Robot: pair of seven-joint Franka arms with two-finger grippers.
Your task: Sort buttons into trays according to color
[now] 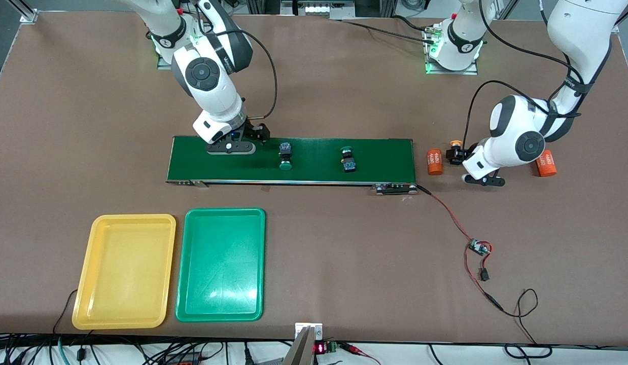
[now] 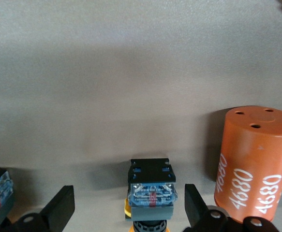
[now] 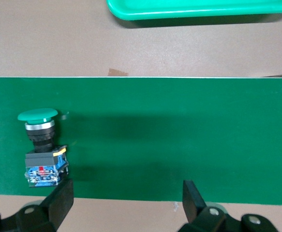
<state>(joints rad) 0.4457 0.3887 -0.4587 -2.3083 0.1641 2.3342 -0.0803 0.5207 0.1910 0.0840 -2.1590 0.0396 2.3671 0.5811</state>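
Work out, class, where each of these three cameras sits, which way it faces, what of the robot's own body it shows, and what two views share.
Front view: high across the table, facing both bases; shows both arms, the conveyor belt, yellow tray and green tray.
Left wrist view: on the left wrist, looking past the open left gripper at a yellow button and an orange cylinder.
Right wrist view: on the right wrist, over the belt; the open right gripper shows, beside a green button.
Shared: that green button appears in the front view too.

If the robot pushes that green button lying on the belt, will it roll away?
Probably not far. The green button lies on its side on the conveyor belt; its round cap might roll slightly, but the blocky body likely stops it. It looks stiff, so it would slide.
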